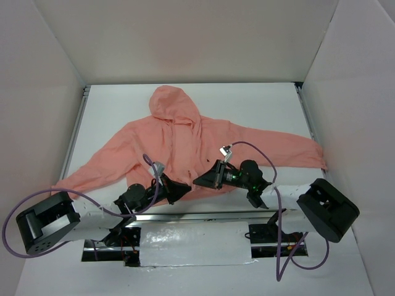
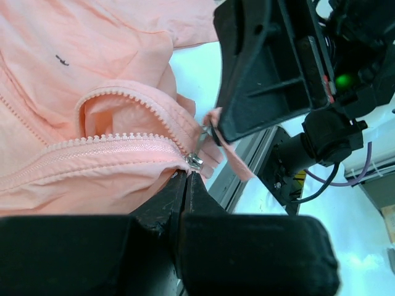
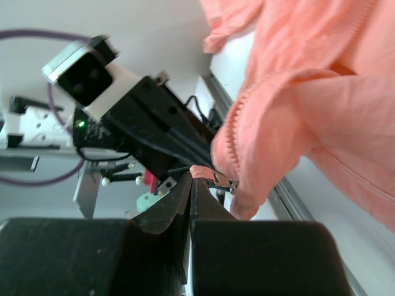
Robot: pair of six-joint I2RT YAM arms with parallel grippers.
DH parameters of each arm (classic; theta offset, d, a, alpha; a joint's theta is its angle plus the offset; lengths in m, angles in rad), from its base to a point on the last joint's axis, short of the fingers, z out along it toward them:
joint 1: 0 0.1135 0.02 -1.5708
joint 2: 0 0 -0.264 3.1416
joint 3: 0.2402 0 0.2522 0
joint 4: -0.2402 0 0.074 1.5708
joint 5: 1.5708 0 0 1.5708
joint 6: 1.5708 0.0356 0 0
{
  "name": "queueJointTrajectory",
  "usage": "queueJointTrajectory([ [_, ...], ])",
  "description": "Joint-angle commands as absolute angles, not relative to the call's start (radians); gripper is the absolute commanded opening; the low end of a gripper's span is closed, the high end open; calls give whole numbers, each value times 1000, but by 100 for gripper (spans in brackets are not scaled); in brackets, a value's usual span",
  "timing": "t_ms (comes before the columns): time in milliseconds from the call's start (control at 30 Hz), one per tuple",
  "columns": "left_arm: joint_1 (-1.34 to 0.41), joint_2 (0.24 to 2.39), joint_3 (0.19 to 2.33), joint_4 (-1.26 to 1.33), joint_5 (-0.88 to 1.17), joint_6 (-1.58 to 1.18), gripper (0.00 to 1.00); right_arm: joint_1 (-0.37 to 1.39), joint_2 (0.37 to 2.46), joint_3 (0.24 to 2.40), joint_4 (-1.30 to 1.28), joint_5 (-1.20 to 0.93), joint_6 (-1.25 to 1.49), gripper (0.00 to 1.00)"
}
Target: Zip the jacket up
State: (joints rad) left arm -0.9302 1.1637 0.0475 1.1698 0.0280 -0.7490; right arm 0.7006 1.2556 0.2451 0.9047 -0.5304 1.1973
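The salmon-pink jacket (image 1: 185,142) lies flat, hood at the far side, hem at the near edge. Its zipper is open above the hem. In the left wrist view the metal slider (image 2: 194,162) sits at the bottom of the zipper teeth (image 2: 123,140). My left gripper (image 2: 187,175) is shut on the hem fabric right under the slider; it also shows in the top view (image 1: 183,188). My right gripper (image 3: 200,174) is shut on the pink zipper pull tab (image 3: 203,171) beside the metal pull (image 3: 225,183); it meets the left gripper at the hem (image 1: 199,180).
An aluminium rail (image 1: 203,216) runs along the table's near edge just below the hem. White walls (image 1: 43,92) enclose the table on three sides. Purple cables (image 1: 259,148) loop over both arms. The right arm's black body (image 2: 271,61) crowds the left wrist view.
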Motion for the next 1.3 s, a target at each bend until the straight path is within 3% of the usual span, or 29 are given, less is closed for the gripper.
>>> queueJointTrajectory([
  [0,-936,1135,-31,1154,5,-772,0,709,1301,218,1234,-600,1192,0],
  [733,-936,1178,-11,1226,112,-755,0,718,1476,225,1563,-709,1121,0],
  [1000,-936,1210,24,1252,244,-723,0,715,1485,256,1526,-690,1066,0],
  [1267,-936,1385,51,1357,298,-738,0,670,1396,321,1373,-663,999,0],
])
